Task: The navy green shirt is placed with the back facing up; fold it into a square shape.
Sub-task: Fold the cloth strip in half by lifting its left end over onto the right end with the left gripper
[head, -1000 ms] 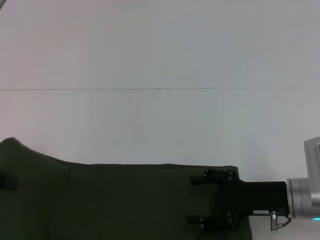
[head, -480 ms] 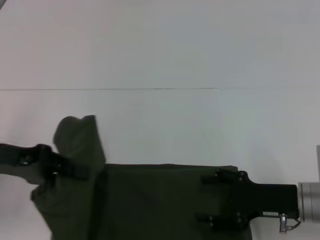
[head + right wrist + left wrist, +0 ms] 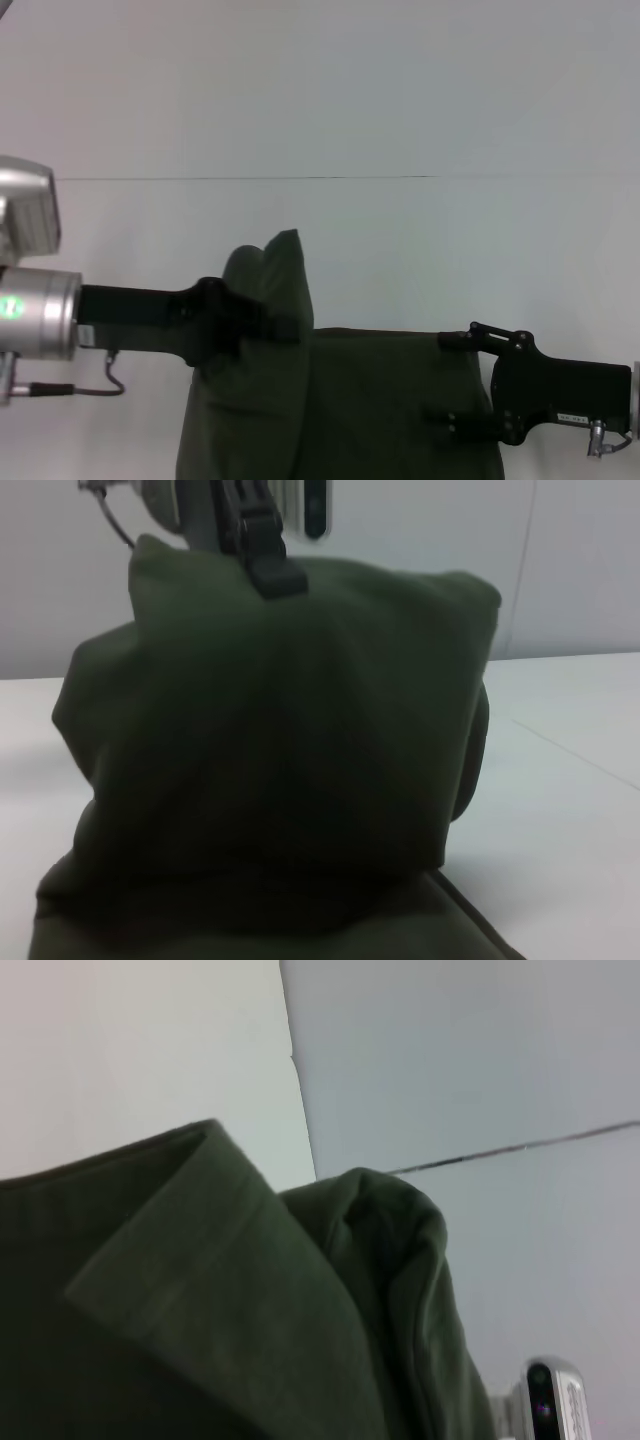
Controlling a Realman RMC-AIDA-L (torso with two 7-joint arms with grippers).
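The navy green shirt (image 3: 390, 400) lies along the near edge of the white table. Its left part is lifted into a tall bunched fold (image 3: 270, 290). My left gripper (image 3: 288, 328) reaches in from the left and is shut on that raised cloth. In the left wrist view the shirt (image 3: 250, 1310) fills the lower half. The right wrist view shows the lifted shirt (image 3: 280, 740) as a dark hump with the left gripper (image 3: 266, 562) pinching its top. My right gripper (image 3: 440, 378) is open over the shirt's right edge, its fingers spread wide.
The white table (image 3: 320, 100) stretches far beyond the shirt, with a thin seam line (image 3: 250, 179) across it. The right arm's wrist (image 3: 545, 1410) shows in a corner of the left wrist view.
My left arm has swept to the right, carrying the shirt's left part up and over toward the middle. The right gripper has drawn back a little to the right.
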